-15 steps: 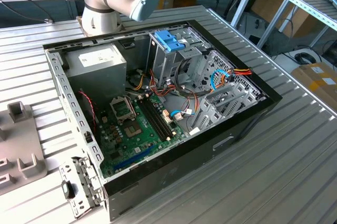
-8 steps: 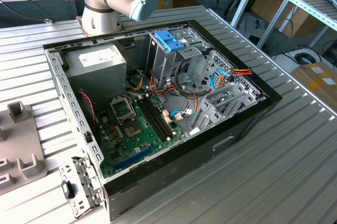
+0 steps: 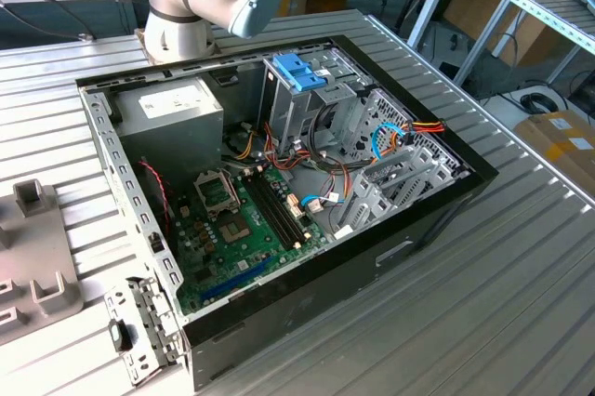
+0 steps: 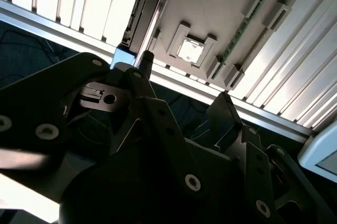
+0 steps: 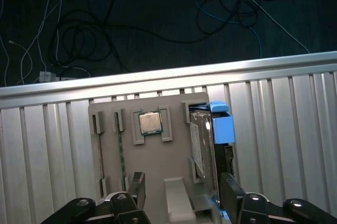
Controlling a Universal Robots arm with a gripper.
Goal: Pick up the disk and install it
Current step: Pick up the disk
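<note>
Disk on edge, hand spread above

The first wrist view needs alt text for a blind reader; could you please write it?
The open black gripper hovers over a grey-metal hard disk with a blue plastic frame, standing on edge in a grey plastic tray on a ribbed aluminium table. A square silver processor chip sits in the same tray.
</note>
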